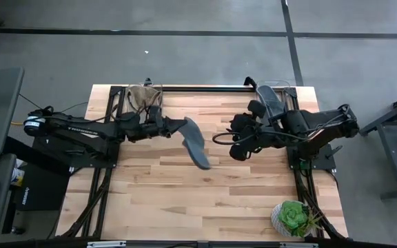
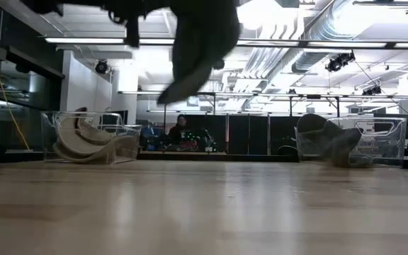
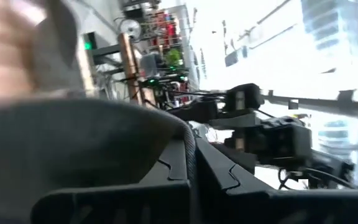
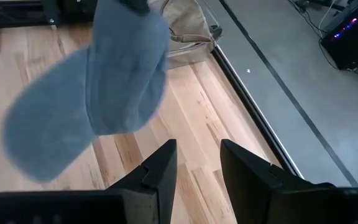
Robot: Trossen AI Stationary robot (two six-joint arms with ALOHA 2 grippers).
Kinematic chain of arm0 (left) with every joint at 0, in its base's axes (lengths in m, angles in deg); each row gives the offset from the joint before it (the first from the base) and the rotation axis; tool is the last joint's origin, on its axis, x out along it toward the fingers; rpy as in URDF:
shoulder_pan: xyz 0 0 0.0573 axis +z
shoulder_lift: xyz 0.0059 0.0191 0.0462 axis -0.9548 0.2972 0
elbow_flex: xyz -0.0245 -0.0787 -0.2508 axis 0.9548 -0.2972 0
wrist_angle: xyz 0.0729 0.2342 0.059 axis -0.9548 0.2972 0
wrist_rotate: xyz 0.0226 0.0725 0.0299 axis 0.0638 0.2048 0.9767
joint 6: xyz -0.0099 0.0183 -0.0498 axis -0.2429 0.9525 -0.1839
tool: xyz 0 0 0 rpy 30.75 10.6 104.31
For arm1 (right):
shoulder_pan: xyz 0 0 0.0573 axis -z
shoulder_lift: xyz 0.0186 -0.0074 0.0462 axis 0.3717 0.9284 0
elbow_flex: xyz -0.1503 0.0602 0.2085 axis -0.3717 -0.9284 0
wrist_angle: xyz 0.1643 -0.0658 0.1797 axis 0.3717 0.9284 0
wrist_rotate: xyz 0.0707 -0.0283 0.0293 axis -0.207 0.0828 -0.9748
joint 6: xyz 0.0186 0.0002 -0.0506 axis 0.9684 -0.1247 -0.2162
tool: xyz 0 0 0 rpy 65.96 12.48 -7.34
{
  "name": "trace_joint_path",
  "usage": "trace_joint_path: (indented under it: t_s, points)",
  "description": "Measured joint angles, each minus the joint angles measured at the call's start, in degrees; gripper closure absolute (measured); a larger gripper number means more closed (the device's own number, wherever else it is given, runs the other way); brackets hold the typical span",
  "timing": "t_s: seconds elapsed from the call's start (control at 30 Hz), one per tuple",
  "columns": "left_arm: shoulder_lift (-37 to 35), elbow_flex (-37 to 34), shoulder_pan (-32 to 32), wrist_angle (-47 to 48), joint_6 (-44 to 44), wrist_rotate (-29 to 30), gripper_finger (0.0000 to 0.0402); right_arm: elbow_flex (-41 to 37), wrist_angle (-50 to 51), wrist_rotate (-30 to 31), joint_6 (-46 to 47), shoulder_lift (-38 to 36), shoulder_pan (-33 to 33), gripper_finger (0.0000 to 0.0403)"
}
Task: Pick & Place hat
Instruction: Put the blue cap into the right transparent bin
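Note:
A grey hat hangs over the middle of the wooden table, and my left gripper is shut on it, reaching in from the table's left. The low view shows the hat well above the tabletop. In the left wrist view the hat fills the space beside the fingers. My right gripper stands open on the hat's right side, a little apart from it, with nothing between its fingers. The hat shows ahead of it in the right wrist view. My left gripper pinches an edge of the hat between its two fingers. The fingers come about level from the table's left. The hat hangs below and beyond them, lifted clear of the table, its long side slanting down toward the near edge.
A clear bin with beige hats stands at the far left of the table, and another bin with a grey hat at the far right. A potted plant sits at the near right corner.

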Motion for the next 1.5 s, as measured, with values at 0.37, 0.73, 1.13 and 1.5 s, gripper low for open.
trace_joint_path:
  t_s: [0.37,0.73,1.13,1.5]
  points:
    - [-0.02,11.48,0.04,10.87,9.02,-1.48,0.0401,-0.04,-1.62,0.06,-0.57,0.03,-0.34,0.0284]
    - [3.62,15.57,4.66,10.93,11.94,-17.36,0.0401,-0.81,-2.36,3.89,-4.74,0.37,-0.27,0.0284]
    - [3.65,15.53,5.09,9.4,8.88,-8.88,0.0401,-0.81,-3.59,-0.92,-0.49,0.95,-1.07,0.0284]
    - [3.63,15.55,4.87,18.48,9.42,-9.33,0.0401,-0.81,-1.81,-1.15,5.19,5.08,-0.96,0.0284]
